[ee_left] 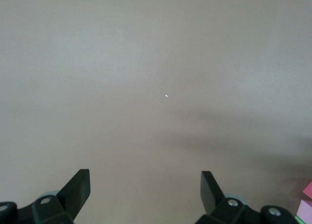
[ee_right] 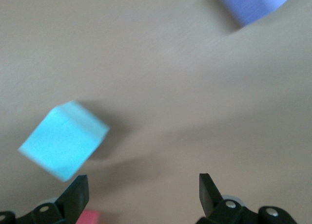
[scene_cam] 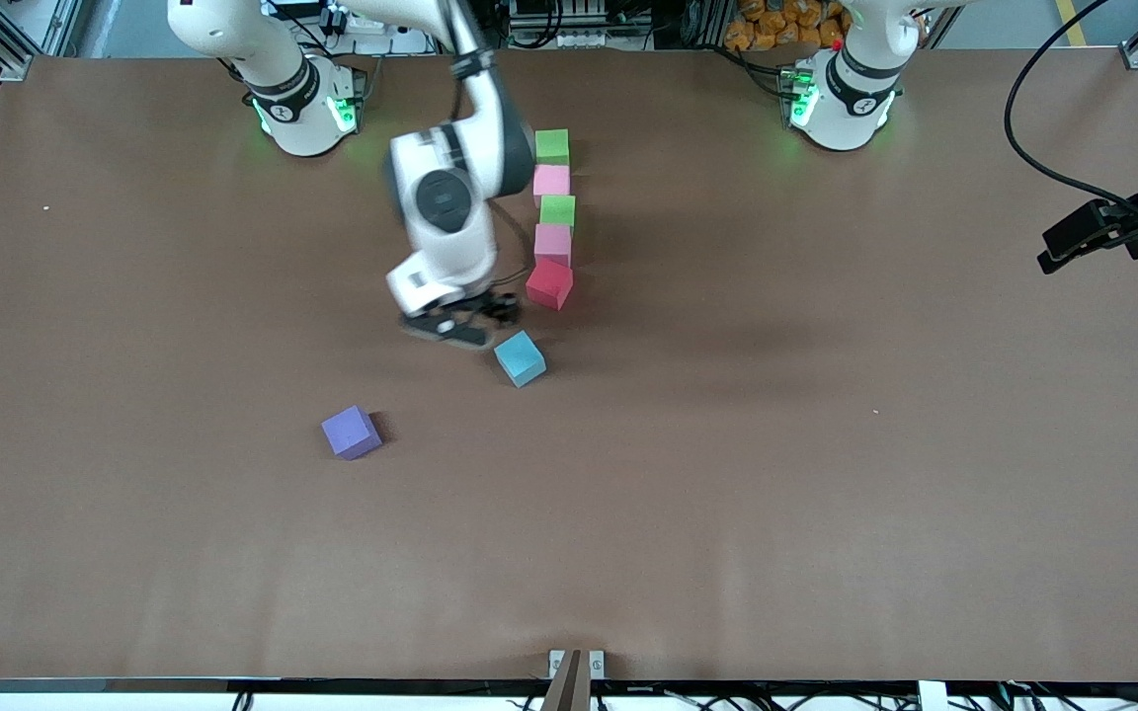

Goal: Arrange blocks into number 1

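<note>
front view: my right gripper (scene_cam: 465,331) hangs low over the brown table (scene_cam: 826,444), just beside the small matte blue cube (scene_cam: 520,357), which lies a little nearer the camera than the column i am building. that column runs toward the camera from between the two bases: a matte green cube (scene_cam: 552,146), a light pink cube (scene_cam: 551,181), a second green cube (scene_cam: 557,210), a second light pink cube (scene_cam: 553,243) and a matte red cube (scene_cam: 549,283), each touching or nearly touching the next, the red one turned slightly askew. a matte purple cube (scene_cam: 351,433) sits well apart, nearer the camera and toward the right arm's end. my left gripper (scene_cam: 1088,232) waits over the left arm's end of the table. left wrist view: my left gripper (ee_left: 145,190) is spread wide with nothing between its fingers, only bare table below and a sliver of pink block at the edge. right wrist view: my right gripper (ee_right: 143,192) is likewise released and empty; the blue cube (ee_right: 63,140) lies off to one side of the gap, rotated against my fingers, and the purple cube (ee_right: 256,4) shows farther off. i judge the blue cube is next, so i should centre over it, turn my wrist to meet two flat faces, then close and set it squarely below the red one.
</note>
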`<act>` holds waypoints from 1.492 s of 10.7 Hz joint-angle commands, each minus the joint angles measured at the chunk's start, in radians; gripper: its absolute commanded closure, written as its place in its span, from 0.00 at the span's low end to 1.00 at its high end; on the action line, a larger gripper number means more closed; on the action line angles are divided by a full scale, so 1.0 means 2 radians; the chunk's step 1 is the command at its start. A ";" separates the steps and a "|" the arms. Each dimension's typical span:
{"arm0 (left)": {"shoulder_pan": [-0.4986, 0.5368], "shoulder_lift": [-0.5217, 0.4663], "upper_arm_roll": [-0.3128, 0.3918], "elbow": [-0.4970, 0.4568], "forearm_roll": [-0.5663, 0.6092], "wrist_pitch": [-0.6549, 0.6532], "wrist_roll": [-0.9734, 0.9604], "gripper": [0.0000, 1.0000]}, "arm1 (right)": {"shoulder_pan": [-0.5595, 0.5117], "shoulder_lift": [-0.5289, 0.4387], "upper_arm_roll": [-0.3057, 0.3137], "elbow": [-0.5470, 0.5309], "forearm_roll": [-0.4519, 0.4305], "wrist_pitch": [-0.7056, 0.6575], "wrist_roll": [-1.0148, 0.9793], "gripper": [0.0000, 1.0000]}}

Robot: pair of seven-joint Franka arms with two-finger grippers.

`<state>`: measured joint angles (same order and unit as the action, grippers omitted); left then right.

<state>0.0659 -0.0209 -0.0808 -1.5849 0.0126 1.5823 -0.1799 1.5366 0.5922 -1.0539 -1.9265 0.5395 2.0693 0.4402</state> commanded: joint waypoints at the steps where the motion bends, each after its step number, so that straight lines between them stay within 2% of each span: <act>1: 0.018 0.000 -0.024 0.008 0.004 -0.016 -0.001 0.00 | 0.003 -0.013 -0.083 -0.019 0.004 -0.050 -0.123 0.00; 2: 0.017 -0.001 -0.028 0.008 0.004 -0.019 -0.001 0.00 | -0.006 -0.013 -0.114 -0.023 0.006 -0.058 -0.177 0.00; 4: 0.018 -0.001 -0.042 0.012 0.008 -0.030 0.000 0.00 | -0.038 -0.013 -0.139 -0.022 0.007 -0.074 -0.251 0.00; 8: 0.017 -0.004 -0.053 0.019 0.012 -0.042 0.035 0.00 | -0.108 -0.013 -0.133 0.011 0.016 -0.118 -0.287 0.00; 10: 0.015 -0.006 -0.054 0.019 0.012 -0.045 0.036 0.00 | -0.185 -0.014 -0.079 0.060 0.016 -0.165 -0.288 0.00; 13: 0.013 -0.013 -0.055 0.020 0.012 -0.045 0.036 0.00 | -0.267 -0.016 -0.030 0.124 0.010 -0.196 -0.288 0.00; 14: 0.013 -0.014 -0.055 0.020 0.011 -0.045 0.037 0.00 | -0.308 -0.017 -0.009 0.162 0.009 -0.217 -0.289 0.00; 16: 0.012 -0.014 -0.060 0.037 0.011 -0.056 0.037 0.00 | -0.397 -0.018 0.056 0.231 -0.010 -0.248 -0.289 0.00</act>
<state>0.0825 -0.0384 -0.1859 -1.5447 0.0136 1.5083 -0.1298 0.8650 0.5768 -1.0419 -1.5585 0.5445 1.6237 -0.1331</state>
